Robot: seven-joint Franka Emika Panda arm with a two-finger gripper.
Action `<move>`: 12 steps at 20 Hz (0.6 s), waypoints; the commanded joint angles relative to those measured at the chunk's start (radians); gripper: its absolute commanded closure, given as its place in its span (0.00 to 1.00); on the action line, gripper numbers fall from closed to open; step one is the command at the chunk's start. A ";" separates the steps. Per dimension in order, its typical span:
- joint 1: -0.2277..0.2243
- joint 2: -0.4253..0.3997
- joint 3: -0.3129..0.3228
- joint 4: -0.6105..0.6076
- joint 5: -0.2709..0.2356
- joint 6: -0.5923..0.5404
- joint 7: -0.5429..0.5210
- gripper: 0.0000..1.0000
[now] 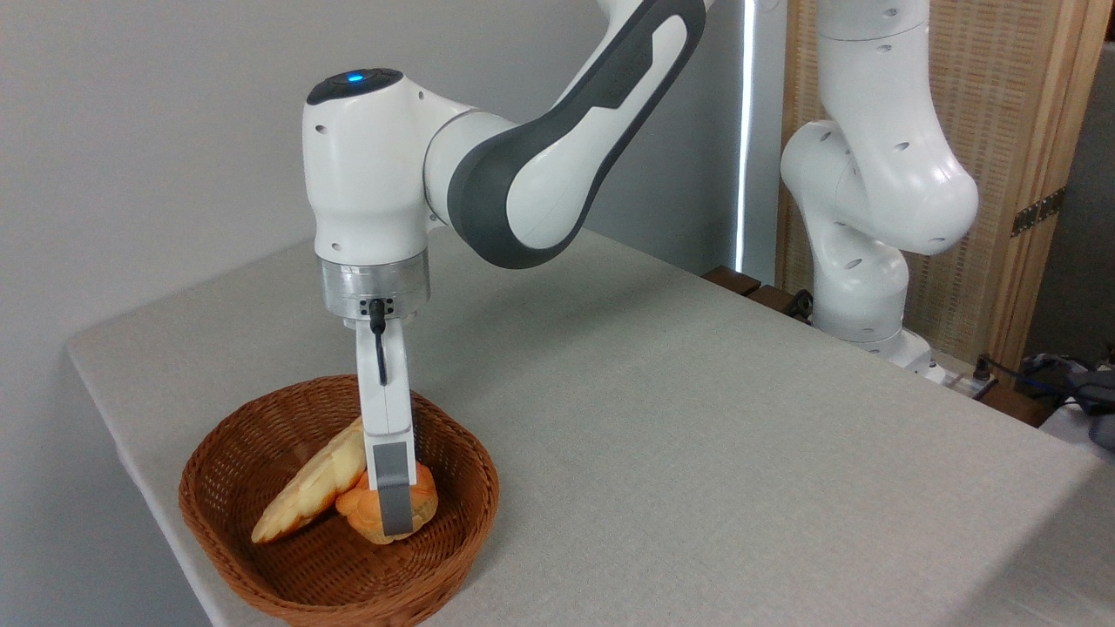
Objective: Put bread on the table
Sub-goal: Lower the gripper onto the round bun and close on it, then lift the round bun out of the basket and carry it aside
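Bread (383, 515) in basket (261, 575), right of loaf (305, 488)

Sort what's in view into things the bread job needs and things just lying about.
Needed: small orange bun, gripper lowered onto it in the wicker basket, table.

Lying about: pale braided loaf beside the bun, cables past the table's far right edge.

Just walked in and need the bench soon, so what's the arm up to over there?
The arm has its gripper down inside the wicker basket, at the small golden-orange bun. The near finger stands in front of the bun; whether the jaws have closed on it cannot be told from here. A longer, paler braided loaf lies beside the bun in the basket. The bun is not yet out on the table.
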 commanded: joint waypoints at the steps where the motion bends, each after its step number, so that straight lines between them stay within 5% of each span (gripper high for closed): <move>1: 0.000 0.013 0.005 0.009 0.014 0.016 0.014 0.53; 12: 0.001 -0.008 0.010 0.010 0.003 0.011 0.014 0.50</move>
